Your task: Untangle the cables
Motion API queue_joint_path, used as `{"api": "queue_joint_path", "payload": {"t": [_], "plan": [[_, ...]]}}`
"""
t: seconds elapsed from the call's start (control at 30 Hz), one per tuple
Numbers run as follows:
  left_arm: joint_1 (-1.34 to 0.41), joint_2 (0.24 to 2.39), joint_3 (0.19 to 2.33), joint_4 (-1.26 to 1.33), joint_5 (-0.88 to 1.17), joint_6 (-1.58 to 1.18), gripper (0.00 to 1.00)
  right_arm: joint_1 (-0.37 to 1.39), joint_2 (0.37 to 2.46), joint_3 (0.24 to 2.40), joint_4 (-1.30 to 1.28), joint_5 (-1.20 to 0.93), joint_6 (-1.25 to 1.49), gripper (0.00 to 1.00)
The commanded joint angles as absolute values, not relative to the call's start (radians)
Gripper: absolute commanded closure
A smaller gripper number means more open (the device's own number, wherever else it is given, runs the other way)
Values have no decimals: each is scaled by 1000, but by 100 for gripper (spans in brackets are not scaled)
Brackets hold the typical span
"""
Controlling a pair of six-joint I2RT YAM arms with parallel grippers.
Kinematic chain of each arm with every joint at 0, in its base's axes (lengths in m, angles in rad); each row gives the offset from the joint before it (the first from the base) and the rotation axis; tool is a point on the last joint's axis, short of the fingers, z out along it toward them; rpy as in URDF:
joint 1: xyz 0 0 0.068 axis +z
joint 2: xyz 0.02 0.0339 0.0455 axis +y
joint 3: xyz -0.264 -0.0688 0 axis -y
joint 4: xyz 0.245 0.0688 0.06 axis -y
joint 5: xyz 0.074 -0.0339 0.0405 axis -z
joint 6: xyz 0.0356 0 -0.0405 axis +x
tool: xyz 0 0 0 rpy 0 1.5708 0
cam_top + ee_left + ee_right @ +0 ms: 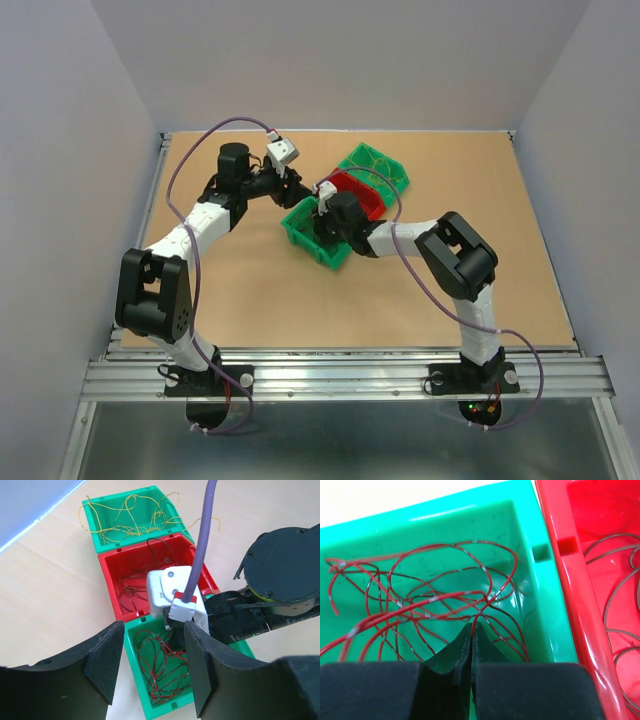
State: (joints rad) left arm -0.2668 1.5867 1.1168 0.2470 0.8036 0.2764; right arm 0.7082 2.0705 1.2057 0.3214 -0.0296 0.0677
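The left claw (152, 647) is held apart above the near green bin (162, 711)'s rim. Inside its walls, red cables (435, 597) are clamped by the right claw (471, 630).

Table: flat tan board (250, 300), matte, metal strips along its left and far edges. Aluminium rail (340, 375) runs across the near edge. My left base (205, 380) and right base (470, 378) are bolted onto it, well apart.

On the board: three open plastic bins, past centre toward the far right. They sit in a diagonal row, touching end to end: near green bin (298, 228), red bin (362, 195) between, far green bin (380, 165) nearest the far edge. All upright.
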Motion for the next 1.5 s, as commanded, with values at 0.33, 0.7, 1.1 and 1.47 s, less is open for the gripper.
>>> {"api": "queue_joint_path", "payload": {"t": [0.33, 0.7, 1.1, 1.47], "plan": [[-229, 1562, 1100, 331, 767, 216, 38, 719, 1984, 1252, 143, -9, 55, 68], [-199, 1473, 1036, 399, 727, 192, 36, 718, 1755, 1171, 169, 27, 55, 27], [-85, 1280, 862, 570, 687, 81, 14, 719, 1329, 798, 375, 178, 126, 11], [-49, 968, 643, 650, 410, 5, 1, 719, 882, 427, 482, 356, 209, 9]]}}
